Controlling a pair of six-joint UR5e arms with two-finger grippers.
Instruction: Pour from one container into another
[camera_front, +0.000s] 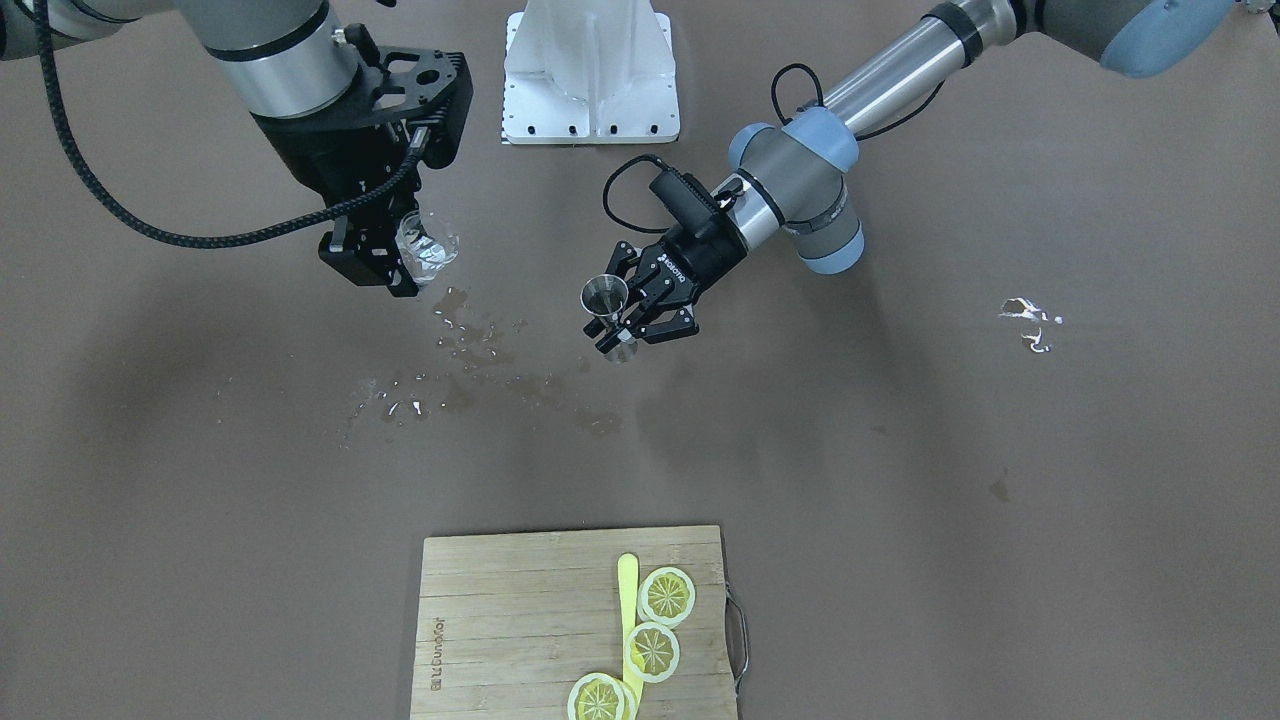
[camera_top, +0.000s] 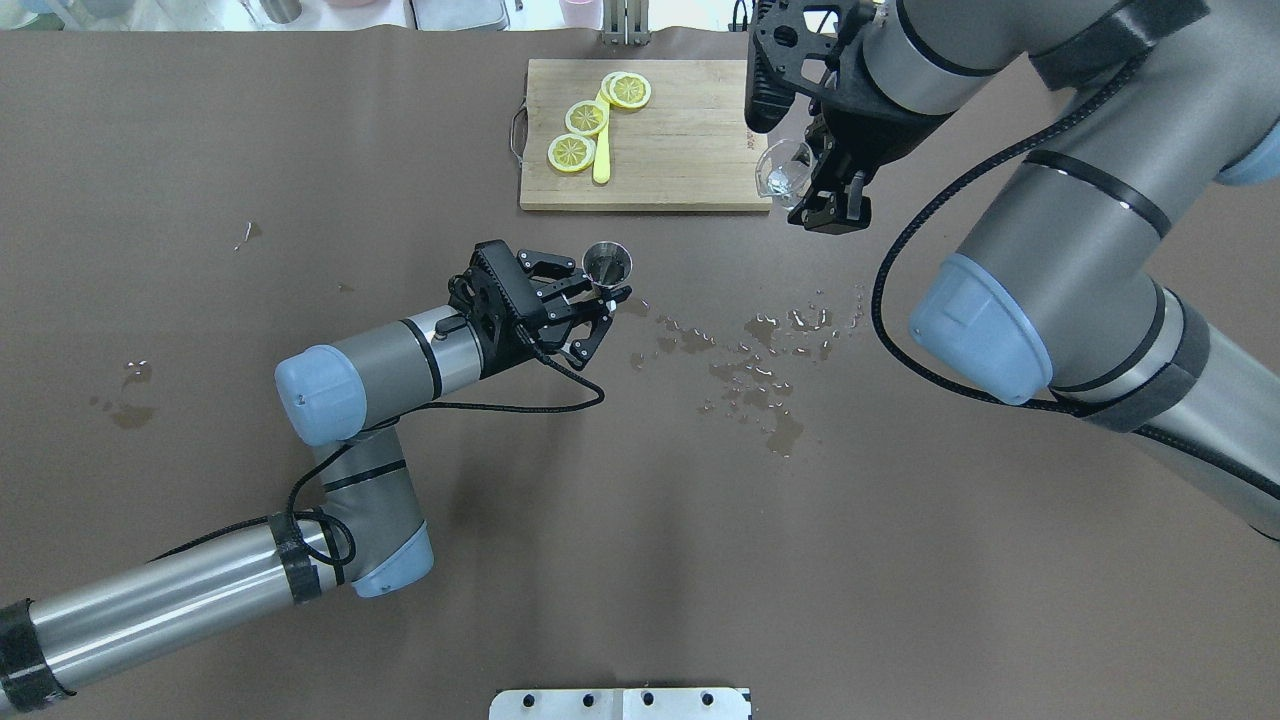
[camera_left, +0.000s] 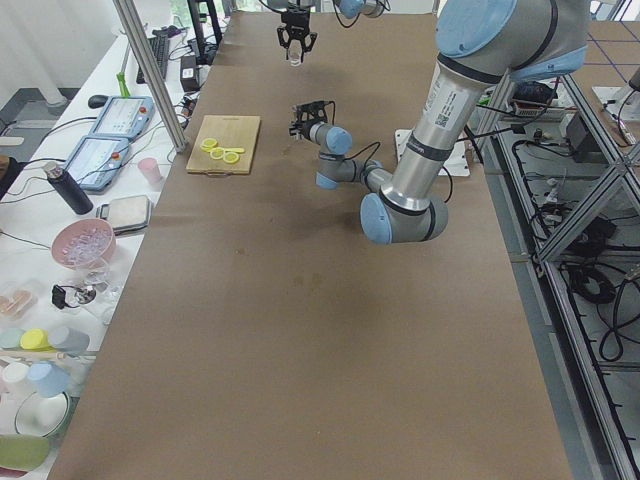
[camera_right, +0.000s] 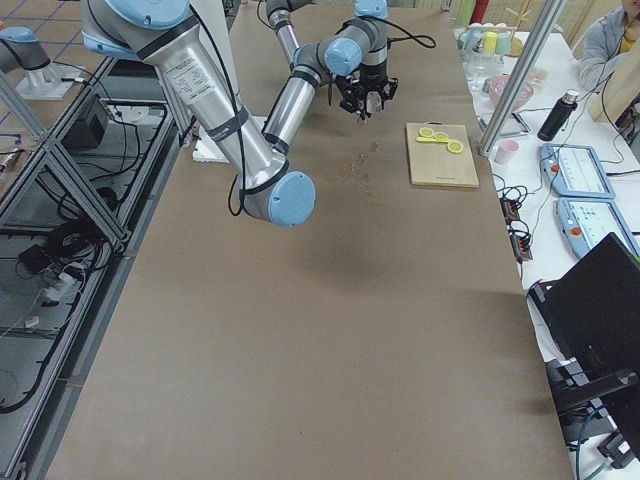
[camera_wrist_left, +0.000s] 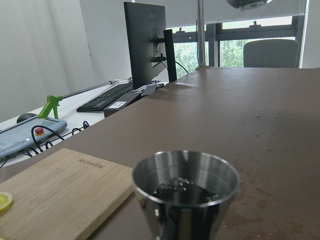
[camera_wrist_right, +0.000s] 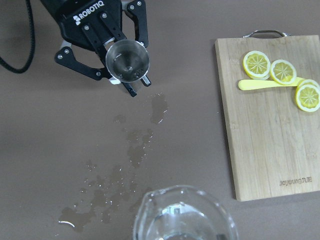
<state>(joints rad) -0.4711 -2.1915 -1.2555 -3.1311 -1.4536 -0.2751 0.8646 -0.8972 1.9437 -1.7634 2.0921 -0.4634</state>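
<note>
The small steel jigger (camera_front: 606, 303) stands upright in my left gripper (camera_front: 622, 325), which is shut on its waist well above the table; its open cup (camera_top: 607, 262) (camera_wrist_right: 128, 61) (camera_wrist_left: 186, 186) holds a little liquid. High above and apart from it, my right gripper (camera_front: 400, 262) is shut on the small clear glass (camera_front: 428, 250), held tilted over the table. The glass (camera_top: 783, 173) shows beside the cutting board's corner in the overhead view, and its rim (camera_wrist_right: 182, 215) fills the bottom of the right wrist view.
Spilled liquid (camera_top: 755, 365) is spattered on the brown table between the grippers. A wooden cutting board (camera_top: 680, 150) with lemon slices (camera_top: 586, 117) and a yellow tool lies at the far edge. The white robot base (camera_front: 590, 70) stands behind.
</note>
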